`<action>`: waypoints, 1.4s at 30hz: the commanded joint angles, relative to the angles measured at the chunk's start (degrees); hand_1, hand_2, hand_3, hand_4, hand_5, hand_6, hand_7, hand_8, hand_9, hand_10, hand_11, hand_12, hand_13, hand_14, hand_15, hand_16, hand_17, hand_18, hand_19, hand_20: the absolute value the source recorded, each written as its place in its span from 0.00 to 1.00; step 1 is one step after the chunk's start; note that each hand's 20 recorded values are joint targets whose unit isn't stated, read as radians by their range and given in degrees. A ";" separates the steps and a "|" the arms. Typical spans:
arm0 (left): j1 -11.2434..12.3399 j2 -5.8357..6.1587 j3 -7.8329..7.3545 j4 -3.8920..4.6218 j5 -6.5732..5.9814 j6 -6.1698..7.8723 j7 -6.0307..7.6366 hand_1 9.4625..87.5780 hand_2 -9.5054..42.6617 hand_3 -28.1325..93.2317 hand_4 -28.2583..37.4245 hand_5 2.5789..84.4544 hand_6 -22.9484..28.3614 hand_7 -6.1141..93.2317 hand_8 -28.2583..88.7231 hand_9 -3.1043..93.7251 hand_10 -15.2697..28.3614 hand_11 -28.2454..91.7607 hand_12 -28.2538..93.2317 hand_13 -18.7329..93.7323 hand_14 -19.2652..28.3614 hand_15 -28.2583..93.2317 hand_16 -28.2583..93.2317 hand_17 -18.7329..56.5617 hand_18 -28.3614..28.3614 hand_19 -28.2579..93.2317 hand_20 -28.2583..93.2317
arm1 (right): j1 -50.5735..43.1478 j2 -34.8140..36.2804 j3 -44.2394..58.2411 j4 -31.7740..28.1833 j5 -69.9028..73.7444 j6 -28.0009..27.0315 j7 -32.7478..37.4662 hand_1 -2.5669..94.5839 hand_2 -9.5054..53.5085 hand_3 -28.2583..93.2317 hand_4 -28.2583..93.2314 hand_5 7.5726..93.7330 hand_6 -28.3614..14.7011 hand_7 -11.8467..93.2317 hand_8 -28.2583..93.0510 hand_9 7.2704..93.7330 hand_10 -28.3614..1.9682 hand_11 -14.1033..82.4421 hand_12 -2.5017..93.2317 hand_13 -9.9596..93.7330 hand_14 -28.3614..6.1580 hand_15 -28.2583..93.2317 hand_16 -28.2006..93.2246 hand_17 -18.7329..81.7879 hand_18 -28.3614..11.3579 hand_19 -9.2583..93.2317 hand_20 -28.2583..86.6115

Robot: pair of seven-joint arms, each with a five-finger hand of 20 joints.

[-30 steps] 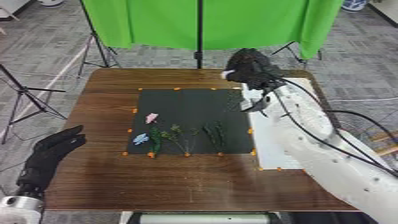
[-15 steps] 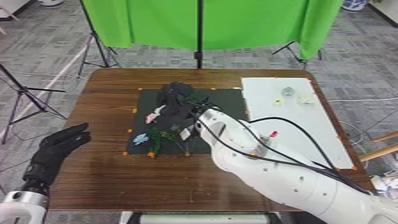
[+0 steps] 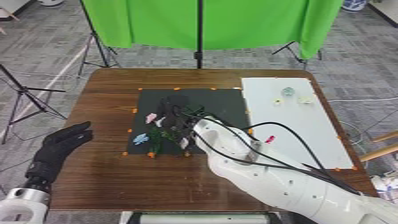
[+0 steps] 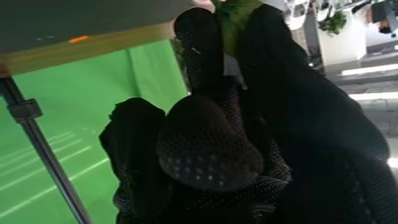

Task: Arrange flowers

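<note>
Brown wood makes up the surface, with a black mat and, right beside it, a white board, both edged by orange marks. Pink and blue flowers lie on the mat near green sprigs. Over it is the right robot hand; whether it grips anything, I cannot tell. The left robot hand is open, left of the mat. Behind stand a green backdrop and black pole above grey flooring.
</note>
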 commanded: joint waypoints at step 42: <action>1.16 -0.87 -0.45 -0.22 0.29 -0.62 -0.42 0.31 0.10 0.78 0.25 0.53 0.56 0.17 0.19 0.48 0.67 0.38 0.33 0.49 0.78 0.35 0.24 0.39 0.74 0.34 0.41 | -0.94 5.01 10.03 -7.13 -0.85 -15.03 0.17 0.47 0.00 0.80 0.05 0.55 0.75 0.30 0.13 0.61 0.51 0.25 0.21 0.91 0.76 0.74 0.48 0.73 0.33 1.00 0.72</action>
